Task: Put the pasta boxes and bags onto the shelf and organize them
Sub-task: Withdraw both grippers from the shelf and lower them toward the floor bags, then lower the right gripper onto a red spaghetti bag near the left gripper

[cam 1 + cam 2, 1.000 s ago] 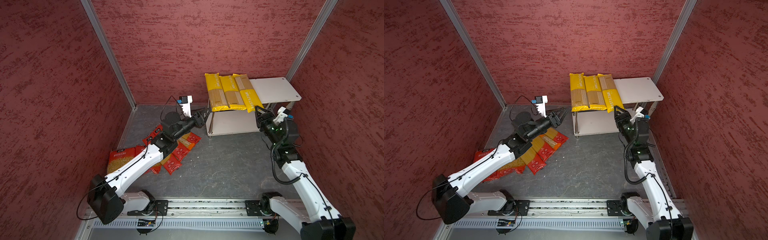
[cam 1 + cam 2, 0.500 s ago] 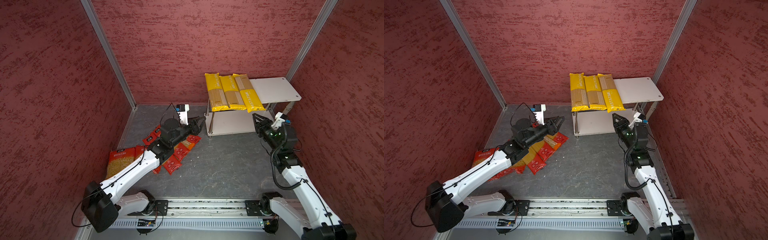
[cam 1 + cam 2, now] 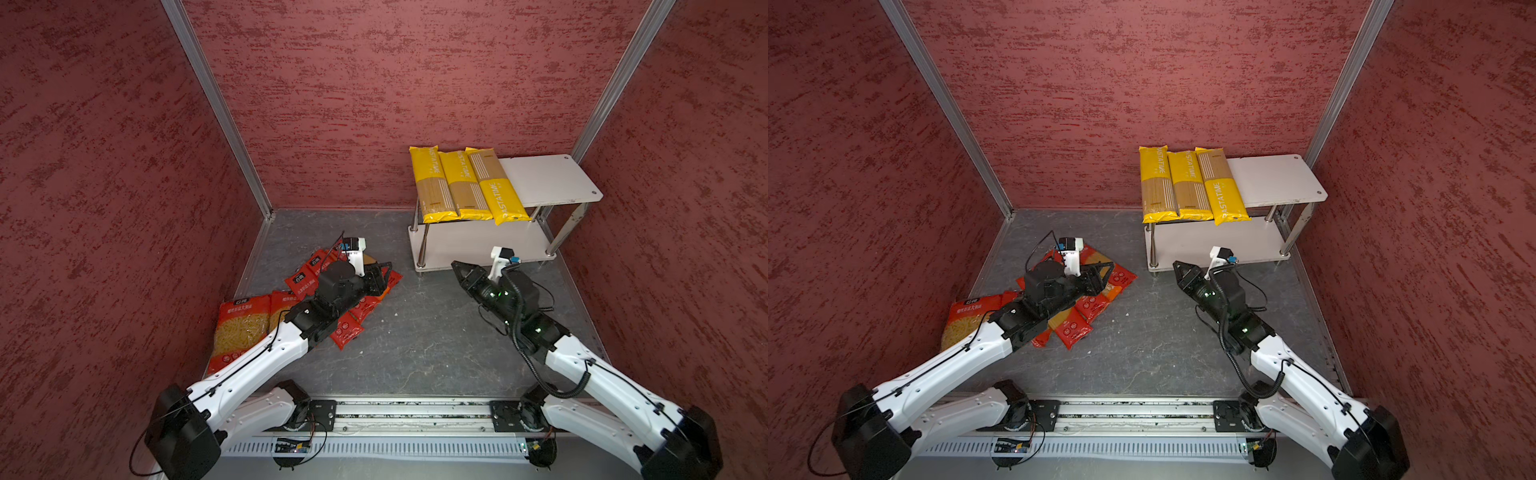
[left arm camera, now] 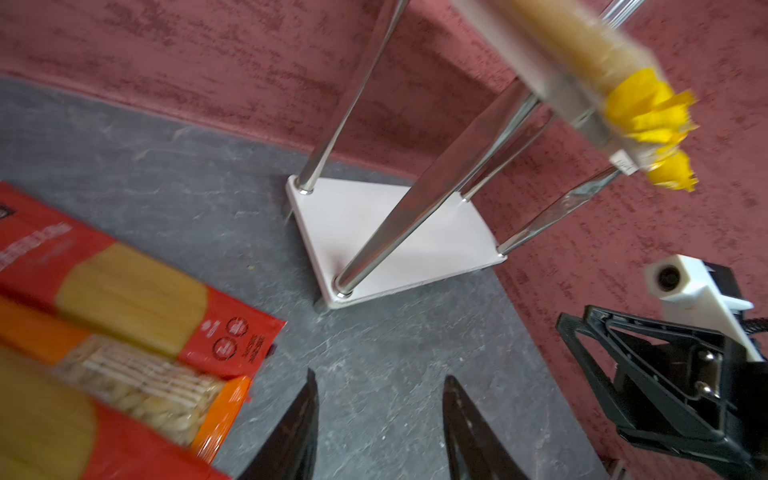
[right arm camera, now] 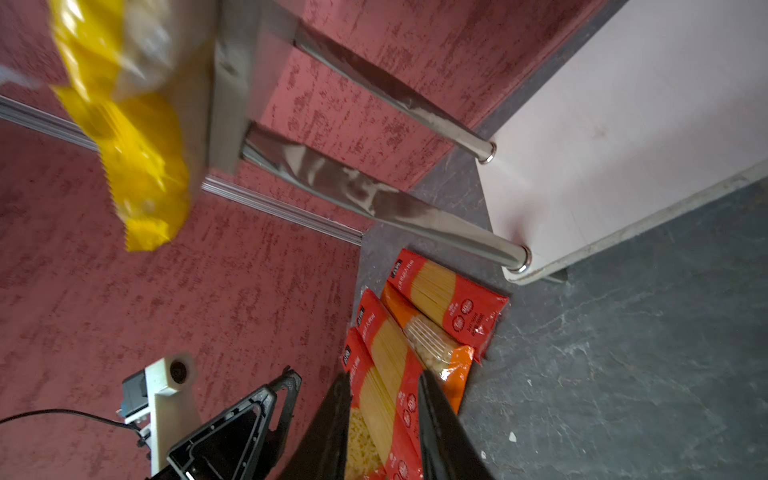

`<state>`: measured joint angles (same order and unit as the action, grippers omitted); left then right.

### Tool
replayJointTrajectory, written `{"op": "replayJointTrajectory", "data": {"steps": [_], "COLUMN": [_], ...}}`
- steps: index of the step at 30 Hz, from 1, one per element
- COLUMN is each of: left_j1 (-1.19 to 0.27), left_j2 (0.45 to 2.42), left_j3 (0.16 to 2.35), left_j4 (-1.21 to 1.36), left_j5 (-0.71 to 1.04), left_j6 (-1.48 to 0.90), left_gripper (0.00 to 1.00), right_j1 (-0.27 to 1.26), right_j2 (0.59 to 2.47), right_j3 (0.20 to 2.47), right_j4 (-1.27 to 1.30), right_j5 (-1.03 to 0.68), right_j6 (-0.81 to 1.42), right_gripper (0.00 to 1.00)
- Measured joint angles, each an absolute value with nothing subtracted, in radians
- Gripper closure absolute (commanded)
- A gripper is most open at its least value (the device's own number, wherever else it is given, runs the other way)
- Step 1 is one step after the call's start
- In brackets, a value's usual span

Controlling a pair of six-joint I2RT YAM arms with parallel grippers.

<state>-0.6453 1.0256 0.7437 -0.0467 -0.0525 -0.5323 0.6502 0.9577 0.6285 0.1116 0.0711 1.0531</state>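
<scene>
The shelf (image 3: 548, 178) (image 3: 1271, 178) stands at the back right, and three yellow spaghetti packs (image 3: 461, 185) (image 3: 1187, 185) lie side by side on the left part of its top board. On the floor to the left, red spaghetti packs (image 3: 347, 330) (image 4: 124, 291), an orange short-pasta pack (image 4: 141, 382) and a wide red pack (image 3: 241, 324) lie in a heap. My left gripper (image 3: 380, 276) (image 4: 380, 386) hangs open and empty at the heap's right end. Open and empty too, my right gripper (image 3: 459, 268) (image 5: 382, 382) is low in front of the shelf's lower board (image 3: 478, 245), pointing towards the heap.
Red walls close in the left, back and right, with metal posts (image 3: 216, 108) in the corners. The arms' base rail (image 3: 407, 419) runs along the front edge. Chrome legs (image 4: 399, 224) join the two boards. Grey floor (image 3: 415, 332) lies between the two grippers.
Both grippers have pulled back from the shelf and come down. The left one moved left over the red heap. The right one left the yellow pack's front end, its jaws narrower.
</scene>
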Motion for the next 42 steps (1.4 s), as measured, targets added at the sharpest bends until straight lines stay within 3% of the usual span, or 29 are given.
{"op": "replayJointTrajectory", "data": {"steps": [11, 22, 29, 35, 39, 42], "left_j1": [-0.566, -0.265, -0.277, -0.283, -0.287, -0.287], "left_j2": [0.899, 0.875, 0.861, 0.85, 0.849, 0.849], "left_j3": [0.617, 0.54, 0.54, 0.535, 0.535, 0.535], "left_j4": [-0.225, -0.297, -0.297, -0.291, -0.291, -0.29], "left_j5": [-0.102, 0.138, 0.186, 0.205, 0.205, 0.205], "left_j6": [-0.546, -0.61, -0.613, -0.621, -0.62, -0.62], "left_gripper": [0.46, 0.46, 0.45, 0.45, 0.45, 0.45], "right_j1": [0.988, 1.014, 1.002, 0.99, 0.987, 0.986], "right_j2": [1.425, 1.782, 1.858, 1.935, 1.952, 1.945], "right_j3": [0.746, 0.936, 0.998, 1.057, 1.056, 1.036], "right_j4": [0.147, 0.267, 0.277, 0.29, 0.313, 0.348], "right_j5": [0.284, 0.222, 0.183, 0.13, 0.109, 0.116], "right_j6": [0.992, 0.97, 0.991, 1.0, 1.019, 1.042], "right_gripper": [0.65, 0.45, 0.42, 0.6, 0.82, 0.91]}}
